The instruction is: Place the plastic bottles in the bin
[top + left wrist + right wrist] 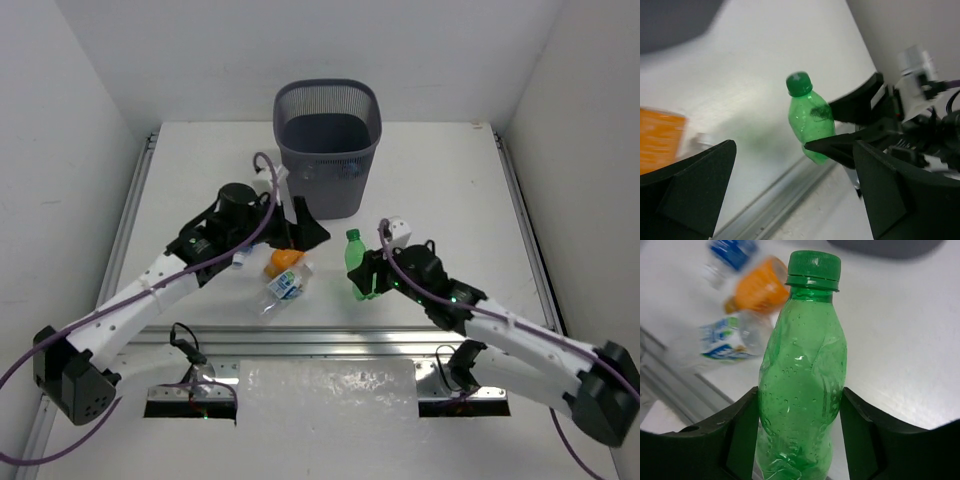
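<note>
From my console the right gripper (800, 432) has both fingers pressed against the sides of the green bottle (802, 375), low on its body; the bottle stands upright, green cap on, with no label and droplets inside the dented plastic. On the overhead view that bottle (354, 255) is held above the table (450, 200), in front of the bin (325, 185) and apart from it. The left gripper (308, 228) is spread wide and holds nothing, hanging well above the table in front of the bin. Between the arms lie an orange bottle (284, 260) and, touching it, a clear bottle (283, 287) with a blue, green and white label; the print is too blurred for me to read. A blue-labelled bottle (732, 250) shows on the right wrist view; its writing is equally unreadable.
</note>
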